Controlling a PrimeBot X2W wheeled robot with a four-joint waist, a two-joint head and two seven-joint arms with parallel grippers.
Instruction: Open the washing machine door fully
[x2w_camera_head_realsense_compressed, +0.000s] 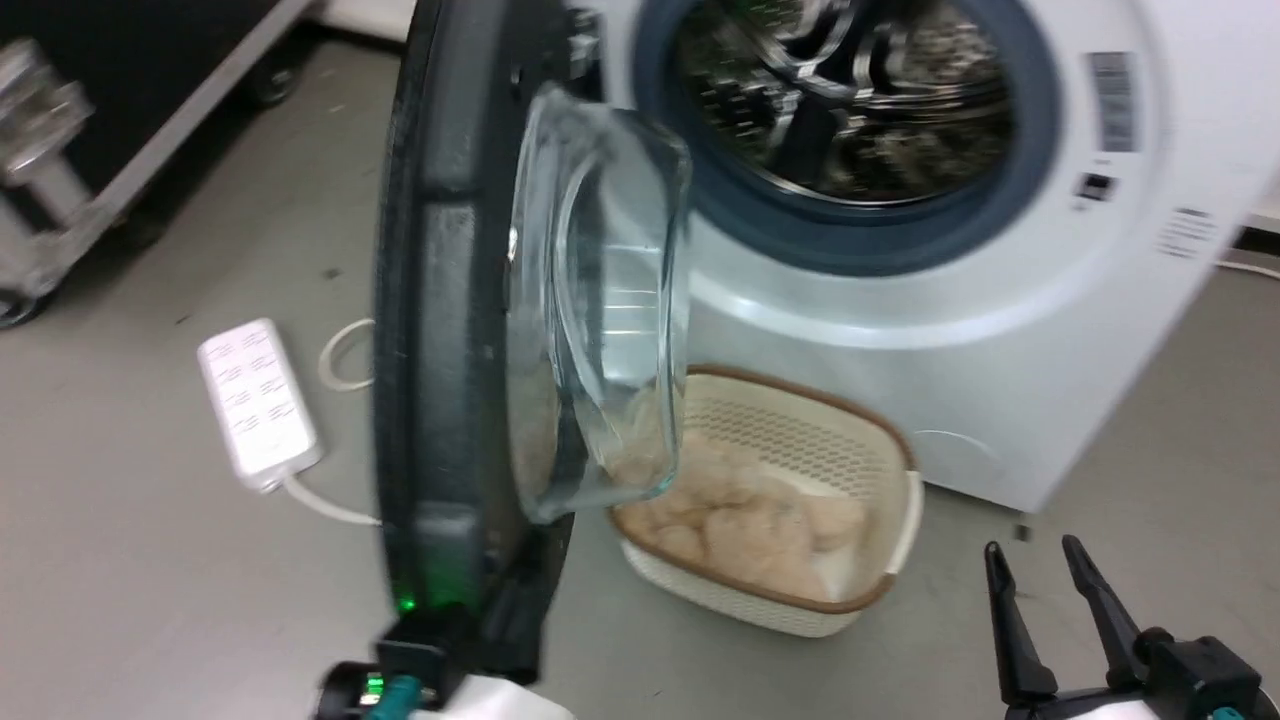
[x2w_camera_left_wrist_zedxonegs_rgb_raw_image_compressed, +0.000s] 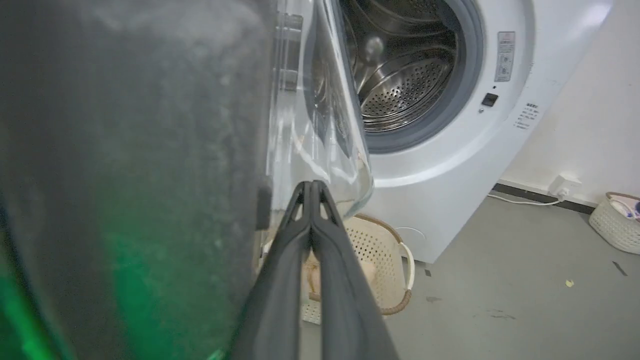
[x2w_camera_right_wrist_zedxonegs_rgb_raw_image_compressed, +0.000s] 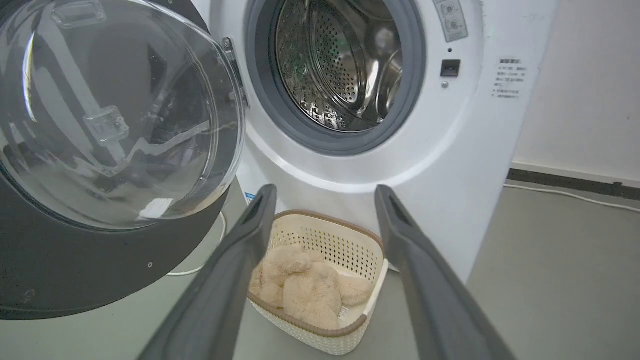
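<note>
Half open: in the head view the washing machine door (x2w_camera_head_realsense_compressed: 440, 300) stands edge-on, at nine o'clock of the washing machine (x2w_camera_head_realsense_compressed: 1000, 330). Left wrist view: my left gripper (x2w_camera_left_wrist_zedxonegs_rgb_raw_image_compressed: 311, 187), pinched together and empty, skirts the glass (x2w_camera_left_wrist_zedxonegs_rgb_raw_image_compressed: 320, 125); I fear it slides off that slick curve. Right wrist view: my right gripper (x2w_camera_right_wrist_zedxonegs_rgb_raw_image_compressed: 325, 189) gapes idle.

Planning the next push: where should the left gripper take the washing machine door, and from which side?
Probably the washing machine door, by its black rim at the free edge, coming from the inner, glass bowl side. The bowl bulges smooth, no pinch; the rim stands edge-on beside the shut left gripper.
</note>
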